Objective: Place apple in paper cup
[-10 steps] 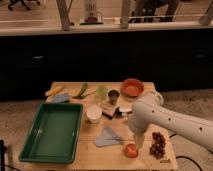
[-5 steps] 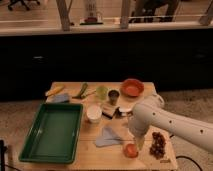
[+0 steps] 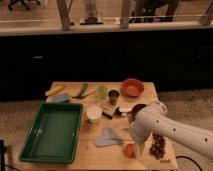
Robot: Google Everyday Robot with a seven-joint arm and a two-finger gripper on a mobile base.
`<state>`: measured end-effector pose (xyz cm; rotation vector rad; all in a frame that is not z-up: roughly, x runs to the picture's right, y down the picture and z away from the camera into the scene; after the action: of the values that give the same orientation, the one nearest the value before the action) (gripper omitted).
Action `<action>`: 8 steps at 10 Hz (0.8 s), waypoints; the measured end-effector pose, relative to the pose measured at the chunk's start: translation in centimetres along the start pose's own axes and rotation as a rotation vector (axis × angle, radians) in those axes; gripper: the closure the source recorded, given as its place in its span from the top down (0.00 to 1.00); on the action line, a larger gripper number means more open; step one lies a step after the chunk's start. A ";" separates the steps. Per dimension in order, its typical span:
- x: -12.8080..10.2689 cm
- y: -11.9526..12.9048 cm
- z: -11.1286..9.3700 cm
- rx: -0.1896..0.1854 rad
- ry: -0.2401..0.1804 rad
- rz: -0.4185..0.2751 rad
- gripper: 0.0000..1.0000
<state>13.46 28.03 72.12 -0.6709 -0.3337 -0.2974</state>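
The apple point(image 3: 129, 150) is a small orange-red fruit lying near the front edge of the wooden table point(image 3: 145, 90), right of centre. The paper cup point(image 3: 94, 113) is a short white cup standing upright at the table's middle, to the left of the apple and farther back. My white arm reaches in from the right and bends down. Its gripper point(image 3: 139, 148) hangs at the lower end, right beside the apple on its right side. The arm hides part of the table behind the apple.
A green tray point(image 3: 52, 132) fills the left front. A grey-blue cloth point(image 3: 107, 137) lies left of the apple and a dark grape cluster point(image 3: 158, 145) right of it. An orange bowl point(image 3: 132, 87), dark metal cup point(image 3: 114, 96), pale green cup point(image 3: 101, 92) and banana point(image 3: 55, 91) stand at the back.
The arm has edged slightly down toward the apple. The apple and the paper cup have not moved.
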 end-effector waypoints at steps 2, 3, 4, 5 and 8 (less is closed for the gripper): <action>-0.2 0.5 1.0 0.013 -0.018 0.000 0.80; -0.3 0.7 1.5 0.020 -0.028 -0.001 0.80; -0.1 1.0 2.0 0.025 -0.039 0.002 0.80; 0.0 1.1 2.3 0.029 -0.046 0.005 0.80; 1.3 1.8 3.4 0.035 -0.075 0.022 0.67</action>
<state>14.58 31.38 74.10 -0.6516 -0.4019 -0.2455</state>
